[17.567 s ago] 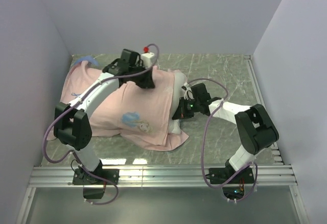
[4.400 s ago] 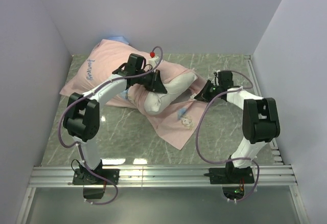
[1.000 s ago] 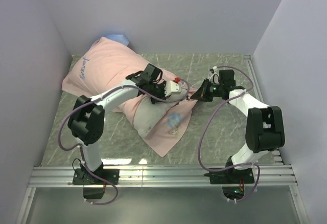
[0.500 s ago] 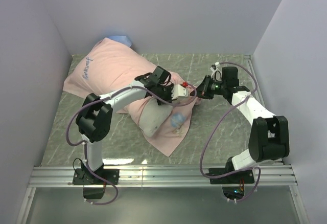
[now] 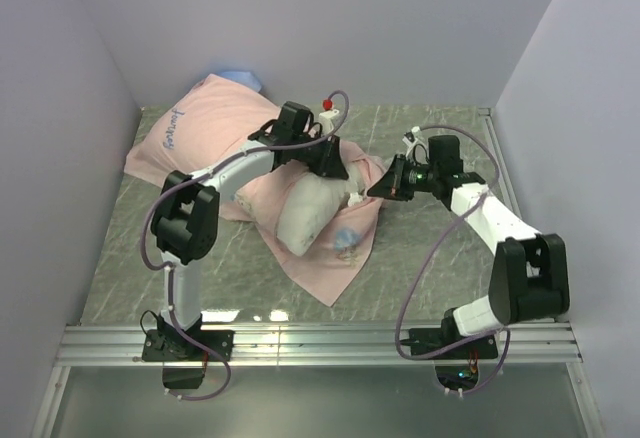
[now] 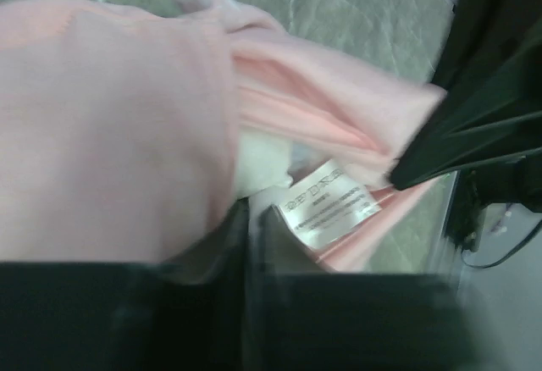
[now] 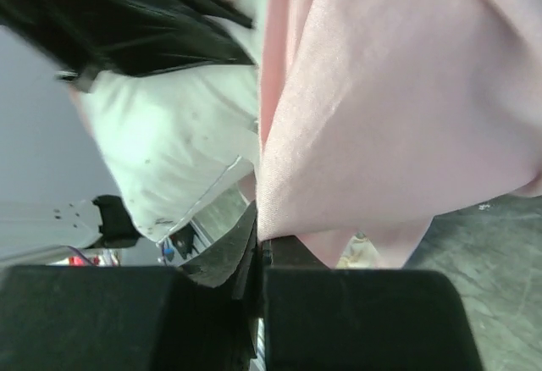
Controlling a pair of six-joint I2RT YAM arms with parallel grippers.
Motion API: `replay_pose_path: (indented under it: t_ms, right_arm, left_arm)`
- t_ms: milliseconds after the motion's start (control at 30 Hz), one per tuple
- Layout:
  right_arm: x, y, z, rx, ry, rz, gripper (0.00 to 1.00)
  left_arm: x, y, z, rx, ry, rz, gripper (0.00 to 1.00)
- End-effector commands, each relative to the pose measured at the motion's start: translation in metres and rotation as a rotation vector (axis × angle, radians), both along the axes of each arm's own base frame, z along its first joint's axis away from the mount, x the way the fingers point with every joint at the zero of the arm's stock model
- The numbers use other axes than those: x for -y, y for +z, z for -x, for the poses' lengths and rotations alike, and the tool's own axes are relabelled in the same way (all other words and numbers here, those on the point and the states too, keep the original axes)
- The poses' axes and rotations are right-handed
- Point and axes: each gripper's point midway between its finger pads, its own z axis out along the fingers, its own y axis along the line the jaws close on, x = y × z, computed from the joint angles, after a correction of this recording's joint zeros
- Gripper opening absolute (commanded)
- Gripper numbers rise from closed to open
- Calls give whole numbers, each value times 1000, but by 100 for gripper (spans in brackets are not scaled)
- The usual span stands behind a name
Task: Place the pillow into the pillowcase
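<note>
Pillow (image 5: 303, 215) lies mid-desk, plump and white, its near end bare and its far end under pink cloth. The pillowcase (image 5: 205, 143) covers that far end and runs from it to the far-left, bunched up against the back wall, with a blue patch showing at the top. A loose pink flap spreads on the desk (image 5: 440, 253) on the near-right side of the pillow, with a small blue figure print on it. My left jaws sit over the pillow's far-right edge, at the case's rim. Through the left wrist camera they are pressed together, with white pillow cloth running down into the seam between them, so I read them as clenched on the pillow. A white printed tag (image 6: 329, 213) hangs just right of that seam, with a bit of white pillow behind it. My right jaws are just right of the pillow, close to my left ones. They are clamped on a fold of the pink case, which drapes away from them, with white pillow showing beside the fold.
</note>
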Motion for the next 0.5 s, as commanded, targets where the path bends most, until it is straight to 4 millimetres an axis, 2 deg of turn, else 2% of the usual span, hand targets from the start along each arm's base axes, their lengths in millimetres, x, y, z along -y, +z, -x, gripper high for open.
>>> replay_pose_path:
  t_ms: [0, 33, 67, 100, 133, 167, 200, 233, 300, 333, 367, 467]
  right_arm:
    - [-3, -2, -13, 11, 58, 10, 0]
    - [-1, -11, -24, -10, 50, 18, 0]
    - [0, -1, -40, 22, 40, 18, 0]
    - [1, -1, -47, 22, 34, 20, 0]
    - [2, -4, -55, 4, 27, 9, 0]
    - [3, 5, -63, 24, 23, -5, 0]
    - [3, 7, -67, 32, 19, -8, 0]
    - [3, 8, -69, 32, 19, -11, 0]
    - [0, 12, -71, 44, 25, -26, 0]
    - [0, 12, -72, 38, 24, -29, 0]
    - [0, 13, -73, 37, 23, -32, 0]
    - [0, 10, -74, 23, 29, -32, 0]
  left_arm:
    - [22, 43, -5, -29, 80, 138, 22]
    - [29, 54, 5, -12, 39, 134, 29]
    - [27, 55, 7, 42, 2, 108, 37]
    - [19, 50, 18, 6, -11, 51, 51]
    - [14, 73, 18, 59, -19, 50, 57]
    - [5, 77, 19, 111, -43, 12, 67]
    - [-3, 84, 21, 136, -49, -7, 69]
    - [-21, 96, 29, 153, -60, -43, 69]
    - [-42, 104, 31, 264, -101, -114, 73]
    - [-59, 103, 46, 268, -122, -188, 73]
    - [-70, 97, 45, 341, -146, -267, 74]
    - [-88, 79, 67, 379, -207, -405, 74]
